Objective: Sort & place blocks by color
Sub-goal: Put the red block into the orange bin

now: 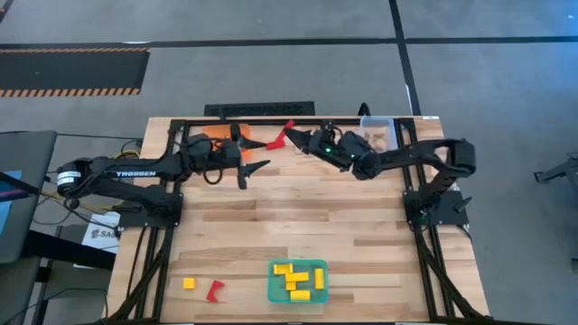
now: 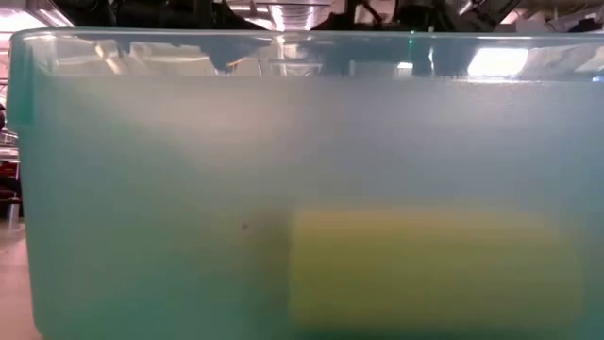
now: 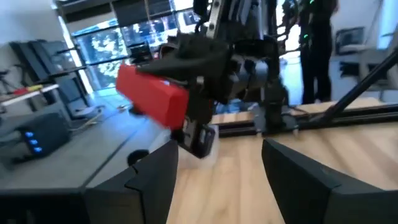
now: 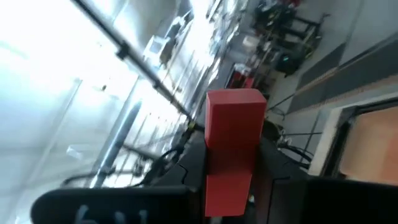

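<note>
My right gripper (image 1: 294, 135) hovers over the table's far middle, shut on a red block (image 1: 287, 128) (image 4: 234, 124). My left gripper (image 1: 249, 173) (image 3: 217, 186) is open and holds nothing; it points at the right gripper from the left, a short way off. The left wrist view shows the red block (image 3: 151, 94) in the other gripper ahead. A teal tray (image 1: 271, 291) at the near edge holds several yellow blocks (image 1: 295, 278). A yellow block (image 1: 189, 283) and a red block (image 1: 215, 291) lie flat on the table at the near left. My right gripper pinches the red block's near end (image 4: 227, 186) between its two fingers (image 4: 191, 163). The rest of the block sticks out past the fingertips. The fingers come roughly level from the table's right. The block is lifted clear of the table.
An orange tray (image 1: 206, 139) sits at the far left beneath my left arm. A clear tray (image 1: 377, 121) with wooden blocks stands at the far right. The teal tray's wall (image 2: 142, 189) fills the low view, a yellow block (image 2: 425, 264) blurred behind it. Bare wood lies mid-table.
</note>
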